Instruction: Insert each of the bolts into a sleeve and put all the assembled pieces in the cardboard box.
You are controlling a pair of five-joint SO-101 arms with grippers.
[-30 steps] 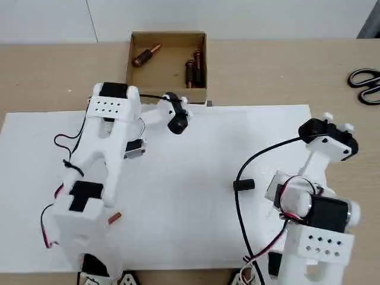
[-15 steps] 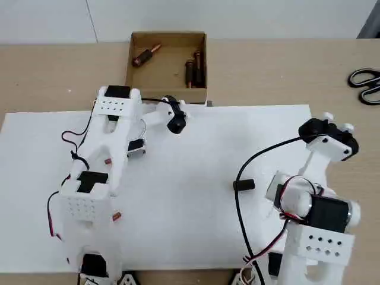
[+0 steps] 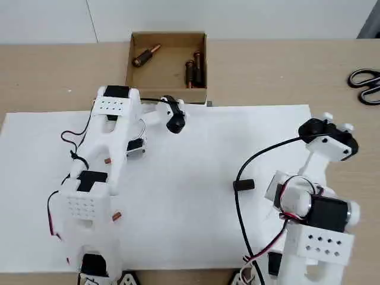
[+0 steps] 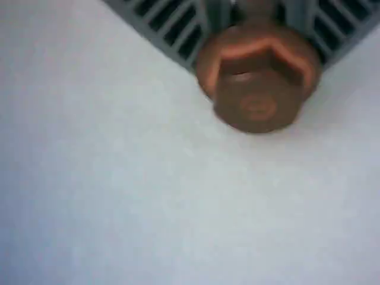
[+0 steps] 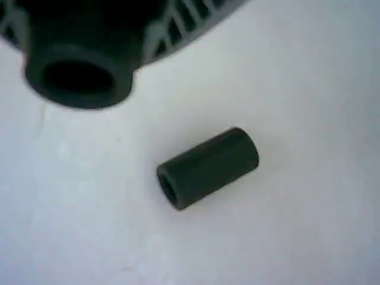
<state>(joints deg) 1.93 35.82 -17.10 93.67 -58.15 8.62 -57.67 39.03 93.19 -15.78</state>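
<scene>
My left gripper (image 4: 256, 15) is shut on a copper bolt (image 4: 258, 83), whose hex head faces the camera just above the white sheet. My right gripper (image 5: 89, 29) is shut on a black sleeve (image 5: 77, 74), open end showing. A second black sleeve (image 5: 208, 167) lies loose on the sheet beside it; in the high view this loose sleeve (image 3: 243, 184) sits left of the right arm (image 3: 314, 208). Another copper bolt (image 3: 116, 216) lies by the left arm (image 3: 110, 136). The cardboard box (image 3: 168, 35) at the back holds three assembled pieces (image 3: 146, 55).
A white sheet (image 3: 196, 225) covers the table between the arms. Scissors (image 3: 365, 83) lie at the far right on the bare wood. A black cable (image 3: 238, 208) loops from the right arm over the sheet near the loose sleeve.
The left arm's lower link has swung more upright and its wrist has shifted slightly toward the back left. The right arm and the loose sleeve have stayed put.
</scene>
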